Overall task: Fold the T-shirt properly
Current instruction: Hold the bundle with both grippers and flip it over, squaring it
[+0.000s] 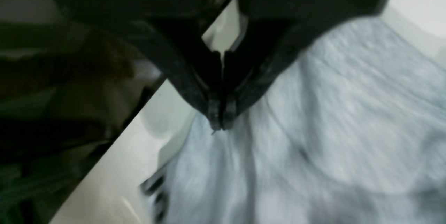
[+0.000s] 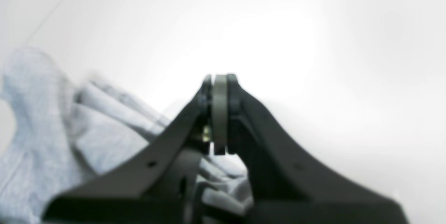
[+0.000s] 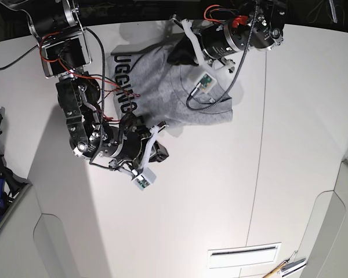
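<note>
While both arms reach over a white table [image 3: 203,202], a light grey T-shirt [image 3: 153,78] lies crumpled toward the top of the base view, between and partly beneath them. Big black block letters [image 3: 124,87] run down its side at the left of that view, and folds cross the rest of the cloth. The left gripper [image 1: 222,123], on the base view's right, points down over the upper part of the shirt. Its jaws are together, the tips right at the grey fabric in the left wrist view; whether a pinch of cloth is caught between them, I cannot tell. The right gripper [image 2: 219,81], on the base view's left, also has its jaws together, with its tips over the white tabletop near the shirt's edge. In the right wrist view, wrinkled cloth shows to the left and behind its fingers.
</note>
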{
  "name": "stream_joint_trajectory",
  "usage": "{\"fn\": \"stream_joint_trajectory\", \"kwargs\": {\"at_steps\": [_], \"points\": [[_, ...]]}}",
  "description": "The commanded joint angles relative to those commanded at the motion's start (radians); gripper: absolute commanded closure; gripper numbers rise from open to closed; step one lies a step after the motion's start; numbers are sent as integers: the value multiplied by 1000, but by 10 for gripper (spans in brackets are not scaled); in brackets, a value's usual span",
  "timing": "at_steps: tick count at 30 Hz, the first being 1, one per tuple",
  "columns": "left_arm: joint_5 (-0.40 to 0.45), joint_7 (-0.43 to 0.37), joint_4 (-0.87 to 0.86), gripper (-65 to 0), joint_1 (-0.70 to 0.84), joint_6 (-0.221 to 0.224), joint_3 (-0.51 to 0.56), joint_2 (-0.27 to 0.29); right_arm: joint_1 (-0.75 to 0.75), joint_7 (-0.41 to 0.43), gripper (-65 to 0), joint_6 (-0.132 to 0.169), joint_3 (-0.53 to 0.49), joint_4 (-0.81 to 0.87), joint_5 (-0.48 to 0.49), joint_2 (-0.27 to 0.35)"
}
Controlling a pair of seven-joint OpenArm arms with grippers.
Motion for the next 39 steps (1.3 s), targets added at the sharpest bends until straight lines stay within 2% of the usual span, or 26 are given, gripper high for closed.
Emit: {"fn": "stream_joint_trajectory", "kwargs": {"at_steps": [1,4,8,14,17,19,23,26,30,33,37,38,39], "points": [[1,-7,-31,0,-3,0,-2,-1,-1,-1,0,14,0,-14,13,0],[15,-14,-78,0,-31,0,-27,-2,-10,-25,0,32,1,-21,21,5],[106,-13,-90,0,-67,0,-105,-5,-41,-58,0,66,0,-20,84,41],[108,-60,-91,0,-101,2,-243,-112,-116,-81,0,72,6,33,172,121],[108,-66,-91,0,-144,32,-283,-116,-182,-120,0,72,13,131,224,154],[105,-62,-91,0,-158,50,-282,-116,-235,-137,0,72,25,211,224,155],[104,-58,-90,0,-146,50,-282,-116,-302,-137,0,71,47,317,222,155],[89,-57,-46,0,-137,50,-282,-116,-303,-137,0,71,97,320,192,155],[35,-32,54,0,-47,48,-282,-116,-314,-143,0,71,188,320,190,155],[-5,-35,56,0,14,29,-271,-116,-314,-148,0,72,198,318,190,155],[10,-61,55,0,29,31,-186,-116,-317,-157,0,71,198,302,190,155],[34,-74,50,0,28,31,-161,-116,-319,-166,0,71,198,296,190,155],[69,-91,35,0,28,51,-140,-116,-323,-170,0,72,198,293,190,155]]}}
